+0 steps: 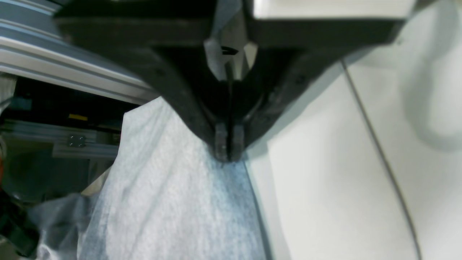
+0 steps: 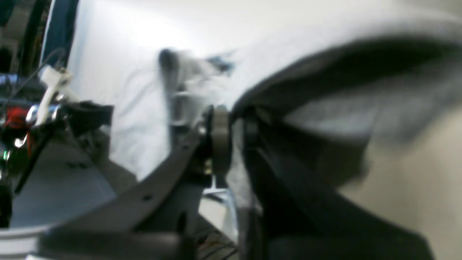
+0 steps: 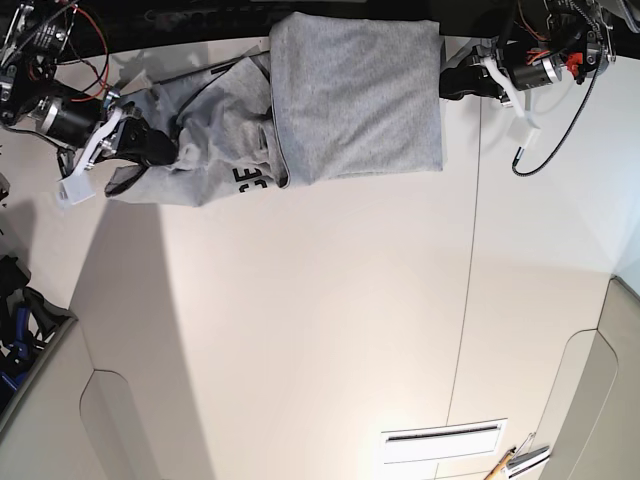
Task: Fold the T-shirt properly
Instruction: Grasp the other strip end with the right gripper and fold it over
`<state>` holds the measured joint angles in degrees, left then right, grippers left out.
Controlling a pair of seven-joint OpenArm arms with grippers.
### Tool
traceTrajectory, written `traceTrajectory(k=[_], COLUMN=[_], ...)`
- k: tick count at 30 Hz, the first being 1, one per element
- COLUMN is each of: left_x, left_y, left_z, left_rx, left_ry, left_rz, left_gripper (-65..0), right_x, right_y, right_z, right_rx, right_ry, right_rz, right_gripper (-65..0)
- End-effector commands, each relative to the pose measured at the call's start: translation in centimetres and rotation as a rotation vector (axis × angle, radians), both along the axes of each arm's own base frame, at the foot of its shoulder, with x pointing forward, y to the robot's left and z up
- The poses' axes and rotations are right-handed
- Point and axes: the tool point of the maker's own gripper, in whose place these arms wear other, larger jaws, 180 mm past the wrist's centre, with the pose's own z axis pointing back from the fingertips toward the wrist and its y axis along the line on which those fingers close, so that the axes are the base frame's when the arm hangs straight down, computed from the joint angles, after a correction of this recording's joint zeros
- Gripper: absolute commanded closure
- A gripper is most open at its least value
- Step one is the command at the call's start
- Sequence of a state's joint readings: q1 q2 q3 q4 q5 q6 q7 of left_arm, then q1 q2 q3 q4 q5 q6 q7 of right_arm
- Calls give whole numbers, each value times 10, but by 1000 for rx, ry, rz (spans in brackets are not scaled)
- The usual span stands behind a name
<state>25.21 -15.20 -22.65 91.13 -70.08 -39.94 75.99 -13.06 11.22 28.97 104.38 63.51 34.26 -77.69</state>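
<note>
The left gripper [image 1: 228, 153] is clamped on the T-shirt [image 3: 330, 100] edge, and the right gripper [image 3: 155, 148] pinches the opposite end. The shirt's long axis runs between both arms across the table [image 3: 330, 330]'s far edge.

A broad white table top [image 3: 330, 330] fills most of the base view, evenly lit, with soft shadows lying toward 7 o'clock. A thin seam [image 3: 468, 300] runs down it from about 1 o'clock toward 5 o'clock. Near 5 o'clock sits a white slotted vent-like panel [image 3: 442, 437]. A pale rounded panel [image 3: 575, 400] curves at the 4 o'clock corner. In the left wrist view an aluminium frame rail [image 1: 65, 72] crosses at 10 o'clock.
</note>
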Motion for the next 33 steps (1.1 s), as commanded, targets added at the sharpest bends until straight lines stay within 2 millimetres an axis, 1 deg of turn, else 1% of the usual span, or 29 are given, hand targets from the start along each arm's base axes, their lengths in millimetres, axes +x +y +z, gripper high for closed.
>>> traceTrajectory(k=[1,4,7,11,14,17,20,24,30,33], left_x=[-1,-1,-1,-1,-1,-1,-1,-1,-1,-1], left_y=[-1,-1,-1,-1,-1,-1,-1,-1,-1,-1], left_z=[2,2,2,2,2,2,2,2,2,2], left_rx=[-6,-6,-6,-6,-6,-7,-7,-7,-7,-8], left_ry=[-2,-3,-2,-3,-3,-3,-4,-5,-5,-5], left_rz=[-5,-5,-5,-5,-5,-4,-3,-3,-2,-2], left_gripper=[0,0,0,0,0,0,0,0,0,0], right_x=[3,-6,-14,-19,-32,-47,-57,-64,-56,-47], right_y=[13,55,97,148,185,212,230,243,253,260], right_z=[20,45,59,60,60,59,57,53,52,45], right_rx=[24,54,80,97,112,100,68,24,25,29], right_ry=[-75,-156,-214,-251,-274,-291,-322,-350,-356,-332], right_rz=[29,122,197,286,376,448,501,536,504,495], right_gripper=[0,0,0,0,0,0,0,0,0,0])
